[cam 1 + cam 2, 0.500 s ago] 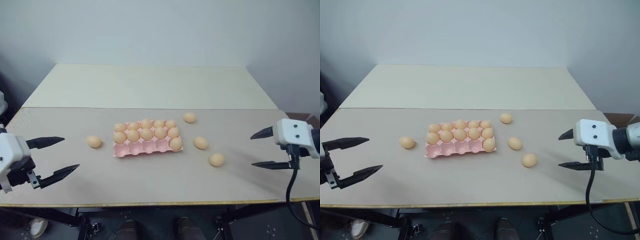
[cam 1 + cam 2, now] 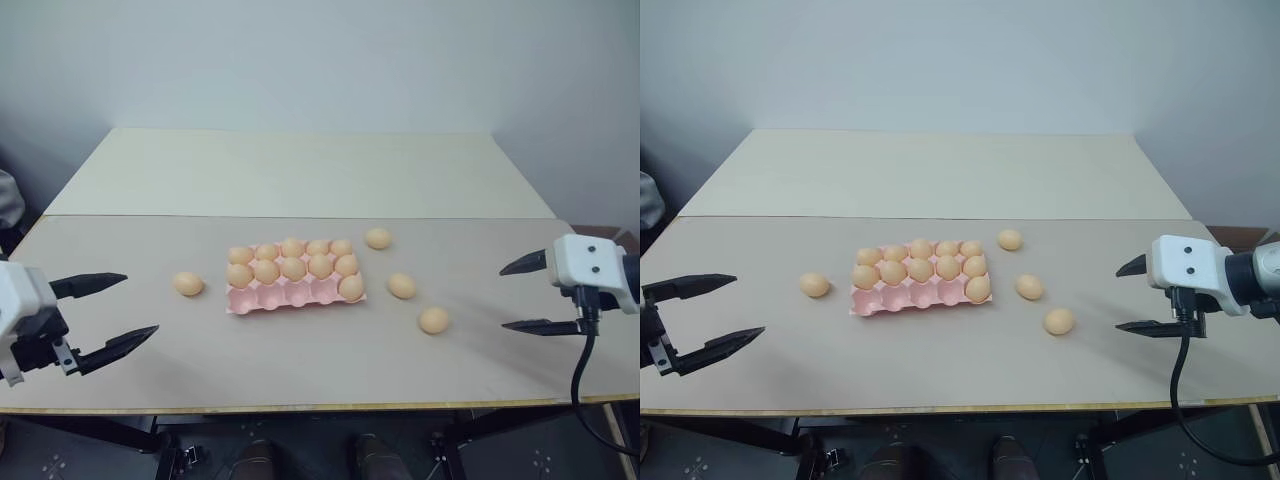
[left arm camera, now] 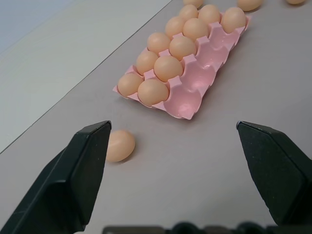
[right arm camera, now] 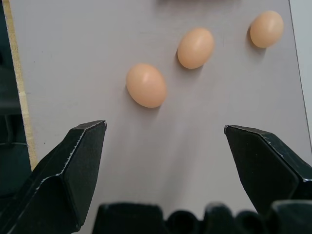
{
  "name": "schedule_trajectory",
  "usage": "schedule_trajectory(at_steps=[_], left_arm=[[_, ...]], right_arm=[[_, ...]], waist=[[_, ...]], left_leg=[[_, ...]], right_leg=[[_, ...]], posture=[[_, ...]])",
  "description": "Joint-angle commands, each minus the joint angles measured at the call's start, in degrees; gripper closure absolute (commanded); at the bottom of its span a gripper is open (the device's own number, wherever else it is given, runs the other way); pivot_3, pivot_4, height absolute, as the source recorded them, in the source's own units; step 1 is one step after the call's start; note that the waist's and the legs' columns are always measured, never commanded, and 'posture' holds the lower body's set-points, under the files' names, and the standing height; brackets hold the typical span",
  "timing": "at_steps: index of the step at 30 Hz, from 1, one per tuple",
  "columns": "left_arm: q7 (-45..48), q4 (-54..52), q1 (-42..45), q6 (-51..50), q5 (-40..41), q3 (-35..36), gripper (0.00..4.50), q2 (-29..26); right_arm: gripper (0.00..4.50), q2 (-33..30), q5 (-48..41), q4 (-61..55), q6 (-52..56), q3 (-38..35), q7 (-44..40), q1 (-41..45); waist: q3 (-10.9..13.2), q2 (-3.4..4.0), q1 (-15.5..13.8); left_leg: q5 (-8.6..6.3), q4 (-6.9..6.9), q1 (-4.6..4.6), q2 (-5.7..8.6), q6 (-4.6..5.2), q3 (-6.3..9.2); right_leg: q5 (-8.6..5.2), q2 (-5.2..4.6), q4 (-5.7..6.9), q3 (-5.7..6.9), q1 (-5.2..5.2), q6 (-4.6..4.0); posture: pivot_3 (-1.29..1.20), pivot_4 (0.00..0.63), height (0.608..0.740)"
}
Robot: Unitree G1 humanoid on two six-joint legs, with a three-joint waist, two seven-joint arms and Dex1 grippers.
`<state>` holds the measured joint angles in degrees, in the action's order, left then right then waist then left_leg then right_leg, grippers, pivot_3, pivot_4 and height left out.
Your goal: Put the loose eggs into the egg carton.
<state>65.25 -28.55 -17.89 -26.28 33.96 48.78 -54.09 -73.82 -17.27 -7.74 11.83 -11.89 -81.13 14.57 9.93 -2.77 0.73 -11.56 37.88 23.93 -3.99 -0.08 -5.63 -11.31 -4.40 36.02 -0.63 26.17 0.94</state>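
Mid-table, carton [image 2: 296,283] holds eleven eggs with four near-edge cups empty; four eggs [image 2: 401,286] lie loose, one left, three right; left pincer [image 2: 106,316] and right pincer [image 2: 527,296] gape empty.

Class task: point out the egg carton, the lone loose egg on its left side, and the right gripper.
egg carton [image 2: 288,296]: left eye view, empty front cup.
lone loose egg [image 2: 188,284]: left eye view, shell centre.
right gripper [image 2: 524,295]: left eye view, midway between fingertips.
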Motion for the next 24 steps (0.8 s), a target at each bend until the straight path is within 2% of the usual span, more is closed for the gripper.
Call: schedule_trajectory(at_steps=[1, 11, 18, 24], left_arm=[[0.0, -1.2, 0.2, 0.9, -0.1, 1.3, 0.01, -0.9], [0.0, -0.6, 1.6, 0.8, -0.3, -0.5, 0.01, -2.0], [-0.5, -1.8, 3.2, 1.1, 0.3, -4.1, 0.01, -1.4], [-0.4, -0.7, 5.1, 0.8, -0.1, -8.0, 0.01, -3.0]], right_arm=[[0.00, -0.3, -0.7, -0.5, -1.0, -1.6, -0.1, 0.1], [0.00, -0.1, -1.3, -1.2, -0.3, -3.3, 0.4, -1.3], [0.00, 1.2, -1.9, -2.1, 1.8, -1.6, 1.7, -1.6], [0.00, 3.8, -2.0, -4.8, 3.9, 0.6, 3.9, -2.7]], waist=[[0.0, 0.00, 0.0], [0.0, 0.00, 0.0], [0.0, 0.00, 0.0], [0.0, 0.00, 0.0]], left_leg=[[0.00, 0.00, 0.00, 0.00, 0.00, 0.00], [0.00, 0.00, 0.00, 0.00, 0.00, 0.00], [0.00, 0.00, -0.02, 0.00, 0.01, -0.01], [0.00, -0.01, -0.04, 0.00, 0.00, -0.03]], right_leg=[[0.00, 0.00, 0.00, 0.00, 0.00, 0.00], [0.00, 0.00, 0.00, 0.00, 0.00, 0.00], [0.00, 0.00, 0.01, -0.02, -0.01, 0.00], [0.00, 0.01, 0.02, -0.03, -0.03, 0.00]], posture=[[0.00, 0.150, 0.740], [0.00, 0.150, 0.740], [0.00, 0.150, 0.740], [0.00, 0.150, 0.740]])
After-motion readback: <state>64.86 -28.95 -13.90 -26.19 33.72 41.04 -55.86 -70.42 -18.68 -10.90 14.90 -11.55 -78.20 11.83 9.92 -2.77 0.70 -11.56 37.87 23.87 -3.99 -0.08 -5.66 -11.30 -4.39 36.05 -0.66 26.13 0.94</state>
